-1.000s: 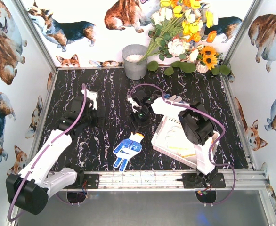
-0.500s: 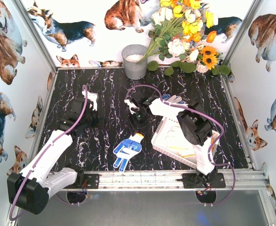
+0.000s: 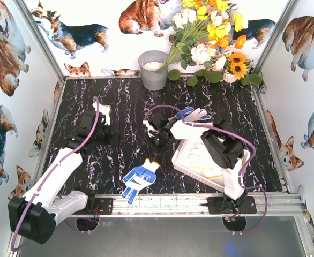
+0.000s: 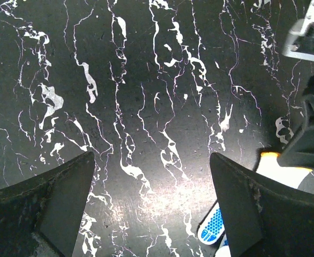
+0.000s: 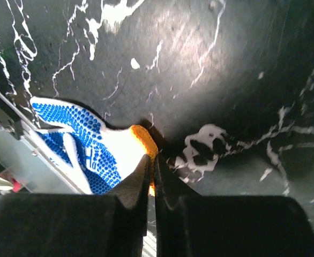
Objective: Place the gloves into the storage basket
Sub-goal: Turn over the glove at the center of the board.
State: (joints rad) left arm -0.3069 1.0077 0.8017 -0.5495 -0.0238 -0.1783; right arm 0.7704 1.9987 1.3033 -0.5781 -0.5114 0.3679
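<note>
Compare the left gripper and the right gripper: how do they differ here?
The left gripper has its fingers wide apart; the right gripper has them shut. The left has only bare tabletop between its fingers; the right pinches the blue-dotted glove at its orange cuff. Both point down at the tabletop.

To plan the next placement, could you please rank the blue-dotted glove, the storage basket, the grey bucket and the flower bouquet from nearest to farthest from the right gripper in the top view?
From the right gripper:
1. blue-dotted glove, its cuff at the fingertips, near side.
2. storage basket, just to the right.
3. grey bucket, far back.
4. flower bouquet, back right corner.
</note>
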